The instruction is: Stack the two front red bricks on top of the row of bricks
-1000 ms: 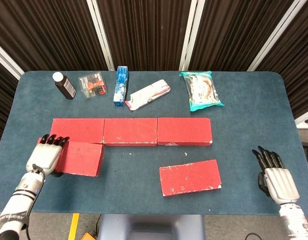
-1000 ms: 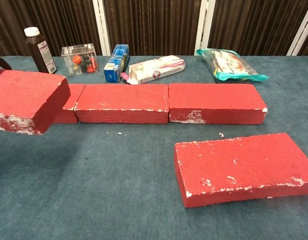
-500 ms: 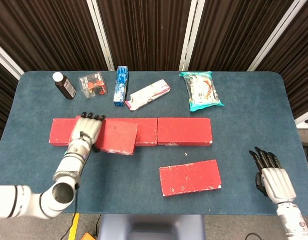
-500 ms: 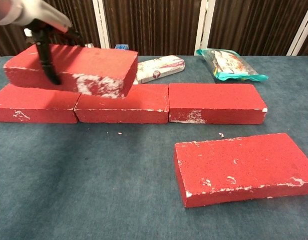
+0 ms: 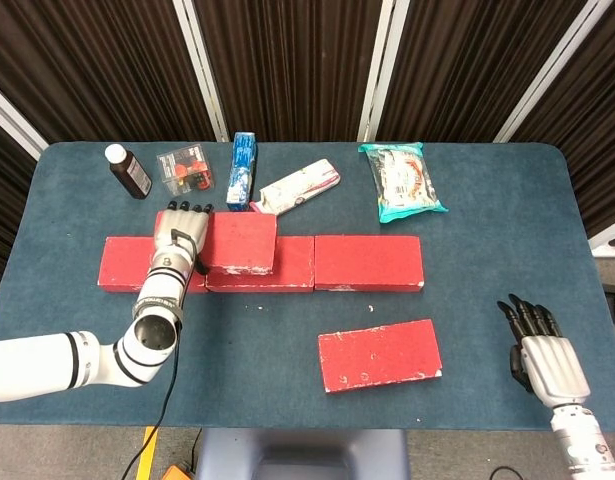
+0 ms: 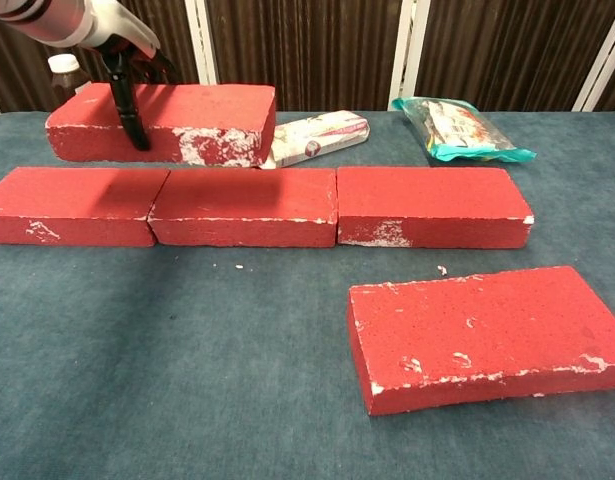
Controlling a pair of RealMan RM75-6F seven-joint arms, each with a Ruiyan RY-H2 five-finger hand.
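Under the left hand, whose fingers clasp it, the first front red brick has moved level through the air to above the row of bricks, ready for lowering, while the open-fingered right hand idles beside the second brick.

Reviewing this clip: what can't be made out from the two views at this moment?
- Whether the held brick touches the row of bricks: head view looks straight down; chest view suggests a gap, not conclusively.
- Left hand: chest view cuts it off at the top edge; its palm is hidden by the brick.
- Right hand: absent from the chest view.
- Bottle label: too small to read.
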